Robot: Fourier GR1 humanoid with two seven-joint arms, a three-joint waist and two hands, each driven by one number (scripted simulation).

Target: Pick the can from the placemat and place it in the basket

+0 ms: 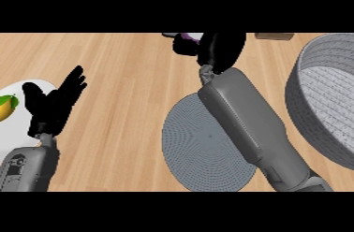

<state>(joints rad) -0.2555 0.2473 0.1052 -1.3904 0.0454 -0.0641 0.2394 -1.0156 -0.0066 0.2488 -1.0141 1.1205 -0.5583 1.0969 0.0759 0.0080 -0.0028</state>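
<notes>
The right hand [217, 48] is curling its fingers round a small purple and white thing at the top of the head view, which I am taking to be the can [189, 37]. Only a sliver of it is showing past the black fingers, so its long axis and whether it is standing upright or tilted cannot be told. It is sitting inside the hand's grasp, at the thumb side, up and to the left of the basket [310, 112] and well apart from its rim.

The placemat [200, 156], a round grey disc, is lying just left of the basket, with the right forearm crossing over its right part. The can is no longer resting on it; it is being held beyond the mat's far edge.

The relation that matters is this: the basket is lying to the right of the holding hand and nearer the robot, so the carry is looking like a sweep rightward over the tall grey wall before any letting go.

The left hand [52, 102] is resting far left of the basket, fingers straight and up, holding nothing, beside a white plate [31, 86] bearing a yellow fruit [7, 107]
</notes>
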